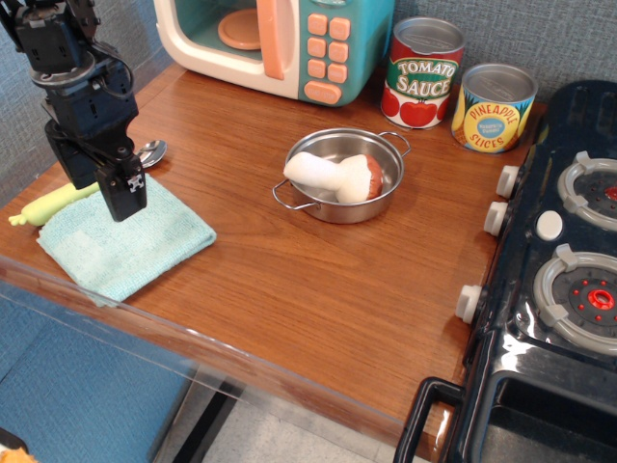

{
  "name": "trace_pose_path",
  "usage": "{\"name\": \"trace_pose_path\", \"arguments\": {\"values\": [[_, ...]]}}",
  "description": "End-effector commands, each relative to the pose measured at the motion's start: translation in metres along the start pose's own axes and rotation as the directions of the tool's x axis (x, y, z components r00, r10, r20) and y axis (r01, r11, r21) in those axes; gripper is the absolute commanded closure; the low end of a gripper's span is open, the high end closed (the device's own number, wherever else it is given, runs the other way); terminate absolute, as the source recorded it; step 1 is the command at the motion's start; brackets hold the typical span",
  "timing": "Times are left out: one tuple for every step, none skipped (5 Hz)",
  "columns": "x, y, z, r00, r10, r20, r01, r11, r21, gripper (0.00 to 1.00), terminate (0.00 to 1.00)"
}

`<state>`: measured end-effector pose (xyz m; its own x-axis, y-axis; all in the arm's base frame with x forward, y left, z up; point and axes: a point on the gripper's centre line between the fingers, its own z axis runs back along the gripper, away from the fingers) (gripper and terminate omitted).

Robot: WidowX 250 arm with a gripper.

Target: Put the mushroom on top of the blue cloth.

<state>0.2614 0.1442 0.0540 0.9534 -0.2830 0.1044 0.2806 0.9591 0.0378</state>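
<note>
The mushroom (pixel 337 177) lies on its side inside the steel pot (pixel 333 207), white stem to the left, reddish-brown cap to the right. The blue cloth (pixel 130 239) lies folded on the left of the wooden table. My gripper (pixel 123 196) hangs over the cloth's upper left part, far left of the pot. Its black fingers point down and look close together with nothing between them.
A yellow-handled spoon (pixel 58 201) lies behind the cloth, partly hidden by my arm. A toy microwave (pixel 280 43) stands at the back. A tomato sauce can (pixel 422 72) and a pineapple can (pixel 494 106) stand back right. A toy stove (pixel 559 270) fills the right side.
</note>
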Motion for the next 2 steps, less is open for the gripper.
{"name": "trace_pose_path", "arguments": {"values": [[0.0, 0.0, 0.0, 1.0, 0.0, 0.0, 0.0, 1.0, 0.0, 0.0, 0.0], [0.008, -0.011, 0.009, 0.999, -0.049, 0.015, 0.049, 0.999, 0.006, 0.0, 0.0]]}}
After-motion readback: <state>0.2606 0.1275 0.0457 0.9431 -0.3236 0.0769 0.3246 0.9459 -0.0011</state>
